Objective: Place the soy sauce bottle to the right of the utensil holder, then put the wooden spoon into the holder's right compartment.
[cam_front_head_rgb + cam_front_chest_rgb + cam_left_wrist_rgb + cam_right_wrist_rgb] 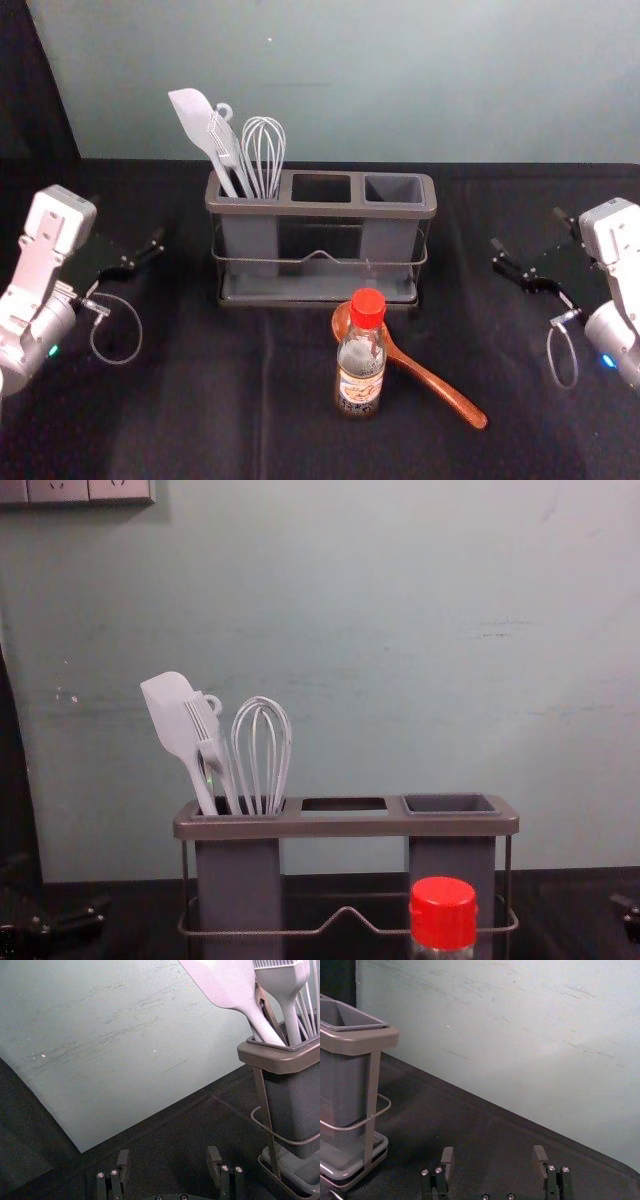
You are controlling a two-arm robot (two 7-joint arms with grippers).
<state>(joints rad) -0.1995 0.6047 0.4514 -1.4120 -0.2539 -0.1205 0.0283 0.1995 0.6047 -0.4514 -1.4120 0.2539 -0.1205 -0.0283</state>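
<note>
The soy sauce bottle (361,370) is upright on the dark cloth, in front of the utensil holder (320,210) and a little right of its middle. The wooden spoon (440,385) lies by it, bowl partly hidden behind the bottle, handle slanting right and towards the robot; I can't tell whether they touch. Out to the sides, the left gripper (168,1156) and the right gripper (493,1155) each have their fingers spread wide, with nothing between them.

I'd worry about the bottle first: a grasp from the right could catch the spoon and swing it round, or knock the bottle over if the fingers meet it high, at the red cap (443,913). Set down too near the holder, it could then block the spoon's way in. An aim slightly off could also send the spoon into the middle opening, which looks to have no cup under it.

The head view gives me the spoon's slant; the chest view puts the cap before the right compartment (450,865), and adds a switch panel (90,490) on the wall.
</note>
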